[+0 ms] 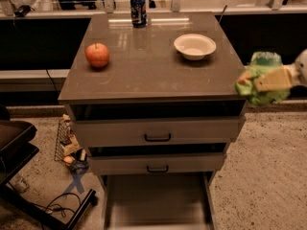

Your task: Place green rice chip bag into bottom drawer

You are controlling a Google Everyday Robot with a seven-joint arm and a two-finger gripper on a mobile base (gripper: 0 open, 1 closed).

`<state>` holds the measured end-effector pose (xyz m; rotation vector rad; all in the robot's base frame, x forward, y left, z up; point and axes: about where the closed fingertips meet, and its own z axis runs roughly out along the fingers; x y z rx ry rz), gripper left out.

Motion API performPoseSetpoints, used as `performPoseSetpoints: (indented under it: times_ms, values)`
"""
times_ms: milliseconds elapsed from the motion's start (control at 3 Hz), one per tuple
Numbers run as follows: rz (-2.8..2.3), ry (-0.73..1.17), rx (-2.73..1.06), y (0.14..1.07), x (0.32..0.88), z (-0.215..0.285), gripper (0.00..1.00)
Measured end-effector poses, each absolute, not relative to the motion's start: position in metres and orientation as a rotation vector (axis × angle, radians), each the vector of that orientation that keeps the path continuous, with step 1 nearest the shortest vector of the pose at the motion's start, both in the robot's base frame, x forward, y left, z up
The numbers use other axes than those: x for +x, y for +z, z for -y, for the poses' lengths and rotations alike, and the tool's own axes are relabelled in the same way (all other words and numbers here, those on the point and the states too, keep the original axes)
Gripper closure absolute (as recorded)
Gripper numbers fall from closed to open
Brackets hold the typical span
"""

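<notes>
Three things sit on your cabinet top (144,75): apple (97,55) left, can (138,10) at the back, bowl (194,46) right. Below, the bottom drawer (156,200) stands pulled out. Off the cabinet's right edge, your gripper (263,83) holds the bag (265,61) in mid-air, jaws clenched on it, well apart from the drawer.

Quick count on the grey-brown cabinet (153,78) top: one round red apple (97,55), one white bowl (194,46), one blue soda can (138,10). Three drawers, with the bottom drawer (156,200) out. One crumpled light-green foil chip bag (265,60), pinched by the one gripper (263,83) off the cabinet's right edge.
</notes>
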<state>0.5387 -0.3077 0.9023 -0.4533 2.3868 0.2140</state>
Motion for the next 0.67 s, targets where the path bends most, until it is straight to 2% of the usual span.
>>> performPoseSetpoints:
  times_ms: [333, 667]
  values:
    - [-2.508, 0.337, -0.475, 0.826, 0.486, 0.329, 1.00]
    - [-2.635, 0.548, -0.425, 0.744, 0.414, 0.349, 1.00]
